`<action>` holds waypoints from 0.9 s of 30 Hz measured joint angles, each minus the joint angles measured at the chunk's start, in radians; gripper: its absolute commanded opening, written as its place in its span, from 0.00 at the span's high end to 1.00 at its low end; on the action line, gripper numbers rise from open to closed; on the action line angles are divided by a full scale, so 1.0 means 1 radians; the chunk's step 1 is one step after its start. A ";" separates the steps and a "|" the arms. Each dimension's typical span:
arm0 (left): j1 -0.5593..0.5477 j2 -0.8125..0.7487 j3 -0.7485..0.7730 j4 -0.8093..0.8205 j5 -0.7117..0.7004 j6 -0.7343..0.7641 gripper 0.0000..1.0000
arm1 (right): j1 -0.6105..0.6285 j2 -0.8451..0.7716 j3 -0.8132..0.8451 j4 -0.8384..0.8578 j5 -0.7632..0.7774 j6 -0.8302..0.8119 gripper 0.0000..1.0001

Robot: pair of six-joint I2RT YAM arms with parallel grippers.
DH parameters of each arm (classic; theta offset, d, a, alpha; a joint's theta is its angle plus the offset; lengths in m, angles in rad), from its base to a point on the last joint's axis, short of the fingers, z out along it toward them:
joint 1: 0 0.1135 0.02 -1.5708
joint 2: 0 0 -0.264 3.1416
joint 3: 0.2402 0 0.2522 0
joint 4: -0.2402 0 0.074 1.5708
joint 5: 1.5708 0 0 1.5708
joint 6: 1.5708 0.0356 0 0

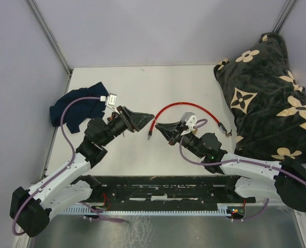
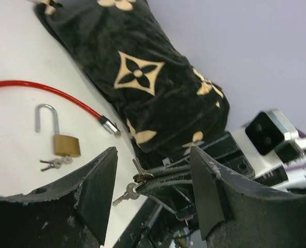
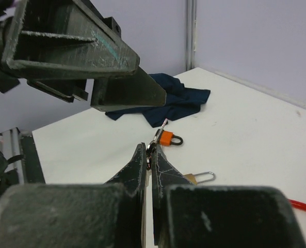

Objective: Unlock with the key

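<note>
Overhead, worktop: white rectangular worktop (image 1: 142, 88). A crumpled navy cloth (image 1: 75, 108) lies by its left edge and a black plush cushion with cream flowers (image 1: 266, 98) fills its far right corner.
Overhead, cable: a red cable with metal ends (image 1: 181, 105) arches across the middle of the worktop.
Overhead, arms: the left gripper (image 1: 145, 121) and right gripper (image 1: 160, 126) point at each other near the worktop's centre, tips close but apart.
Left wrist, fingers: the left gripper (image 2: 153, 155) stands wide open, holding nothing.
Left wrist, key: the silver keys (image 2: 127, 194) hang on a ring from the right gripper (image 2: 142, 181), seen in the gap between the left fingers (image 2: 98, 186).
Left wrist, locks: a brass padlock with its shackle raised (image 2: 66, 144) lies beyond on the worktop, touching a second small key bunch (image 2: 54, 164).
Right wrist, fingers: the right gripper (image 3: 150, 152) is pinched shut on the silver keys (image 3: 151, 147) at its tips.
Right wrist, surroundings: the left gripper (image 3: 127, 95) hangs above and beyond. An orange padlock (image 3: 168, 138) lies toward the navy cloth (image 3: 163, 101), and the brass padlock (image 3: 199, 178) is nearer.
</note>
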State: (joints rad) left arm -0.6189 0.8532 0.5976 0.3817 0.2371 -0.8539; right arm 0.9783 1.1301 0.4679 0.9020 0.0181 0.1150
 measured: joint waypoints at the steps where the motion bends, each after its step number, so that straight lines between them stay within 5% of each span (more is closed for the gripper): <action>1: 0.003 0.011 -0.005 0.021 0.017 -0.008 0.38 | -0.004 0.000 -0.005 0.013 -0.012 0.021 0.98; 10: 0.009 0.061 -0.058 0.195 0.142 -0.080 0.50 | -0.011 0.073 -0.012 0.206 -0.090 0.152 0.98; 21: 0.010 0.031 -0.101 0.256 0.138 -0.106 0.96 | -0.022 0.150 -0.014 0.374 -0.142 0.251 0.98; 27: 0.012 0.022 -0.103 0.266 0.140 -0.107 0.97 | -0.037 0.192 -0.014 0.439 -0.175 0.309 0.94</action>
State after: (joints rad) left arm -0.6071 0.8749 0.4946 0.6472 0.3775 -0.9611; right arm 0.9409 1.3216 0.4538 1.3411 -0.1574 0.4244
